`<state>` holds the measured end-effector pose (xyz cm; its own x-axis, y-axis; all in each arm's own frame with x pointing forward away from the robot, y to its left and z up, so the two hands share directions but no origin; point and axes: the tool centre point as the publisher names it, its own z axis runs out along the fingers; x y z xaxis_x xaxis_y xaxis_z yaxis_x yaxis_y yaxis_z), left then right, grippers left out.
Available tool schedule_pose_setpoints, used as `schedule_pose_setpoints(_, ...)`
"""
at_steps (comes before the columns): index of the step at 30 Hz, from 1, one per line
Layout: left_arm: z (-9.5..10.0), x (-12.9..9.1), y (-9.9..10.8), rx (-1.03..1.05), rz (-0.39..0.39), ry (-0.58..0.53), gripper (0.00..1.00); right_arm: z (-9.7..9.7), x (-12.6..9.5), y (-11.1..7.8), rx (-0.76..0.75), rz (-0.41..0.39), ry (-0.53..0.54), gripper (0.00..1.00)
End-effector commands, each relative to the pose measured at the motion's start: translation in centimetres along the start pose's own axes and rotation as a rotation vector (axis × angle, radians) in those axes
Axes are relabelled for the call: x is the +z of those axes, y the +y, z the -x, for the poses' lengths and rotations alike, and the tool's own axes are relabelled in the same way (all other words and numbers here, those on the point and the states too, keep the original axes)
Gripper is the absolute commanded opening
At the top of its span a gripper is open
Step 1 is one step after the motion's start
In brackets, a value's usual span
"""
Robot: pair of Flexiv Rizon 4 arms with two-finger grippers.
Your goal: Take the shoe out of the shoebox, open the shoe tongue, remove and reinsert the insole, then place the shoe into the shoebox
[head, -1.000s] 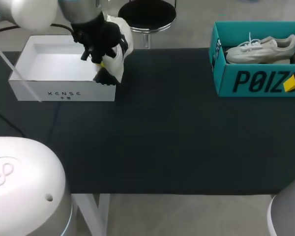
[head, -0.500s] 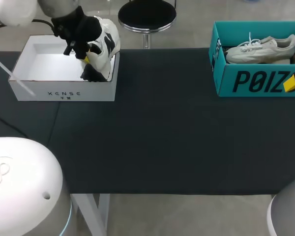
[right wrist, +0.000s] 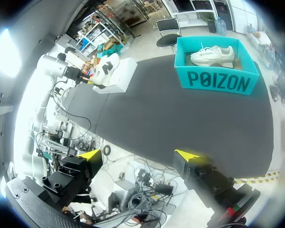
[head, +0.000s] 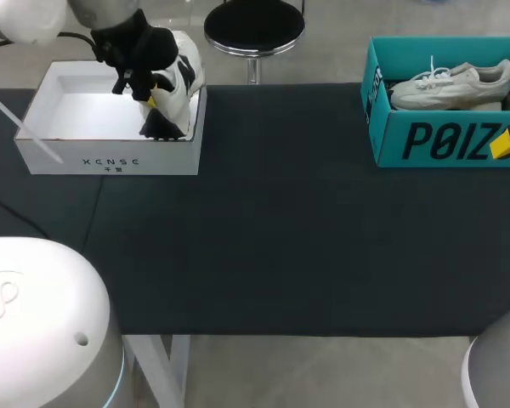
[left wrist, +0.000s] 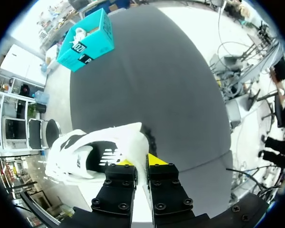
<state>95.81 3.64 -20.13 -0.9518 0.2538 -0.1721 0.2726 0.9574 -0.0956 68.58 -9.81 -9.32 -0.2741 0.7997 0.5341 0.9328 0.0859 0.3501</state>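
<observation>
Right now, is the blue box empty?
No, a pale shoe with white laces lies inside the blue box.

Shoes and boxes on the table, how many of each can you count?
Shoes: 2, the black-and-white shoe and the grey shoe
Boxes: 2, the white box and the teal box
Total: 4

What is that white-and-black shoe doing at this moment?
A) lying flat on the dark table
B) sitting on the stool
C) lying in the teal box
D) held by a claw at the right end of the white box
D: the left claw grips the white-and-black shoe, holding it tilted over the right end of the white box.
</observation>
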Motion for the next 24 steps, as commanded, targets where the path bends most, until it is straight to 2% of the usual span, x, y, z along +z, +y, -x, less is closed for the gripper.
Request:
schedule_pose_setpoints(1,0.1,-0.1,0.0,0.0,0.001,-0.001,0.0,0.0,0.1,0.2,0.001,-0.004,-0.002,1.0)
schedule_pose_setpoints(3,-1.0,-0.8,-0.5,0.118,-0.017,-0.054,0.0,0.0,0.1,0.2,0.001,-0.004,-0.002,1.0)
schedule_pose_setpoints(4,-1.2,-1.2,-0.3,0.181,-0.046,-0.043,0.0,0.0,0.1,0.2,0.001,-0.004,-0.002,1.0)
schedule_pose_setpoints(6,-1.0,-1.9,0.8,0.24,-0.028,-0.097,0.0,0.0,0.1,0.2,0.001,-0.004,-0.002,1.0)
schedule_pose_setpoints(9,-0.5,-2.9,3.3,0.337,-0.009,-0.138,0.0,0.0,0.1,0.2,0.001,-0.004,-0.002,1.0)
schedule_pose_setpoints(14,0.3,-4.6,8.6,0.472,-0.018,-0.13,0.0,0.0,0.1,0.2,0.001,-0.004,-0.002,1.0)
schedule_pose_setpoints(18,0.3,-5.1,12.3,0.614,0.001,-0.13,0.0,0.0,0.1,0.2,0.001,-0.004,-0.002,1.0)
schedule_pose_setpoints(24,0.0,-5.2,15.5,0.787,0.019,-0.106,0.0,0.0,0.1,0.2,0.001,-0.004,-0.002,1.0)
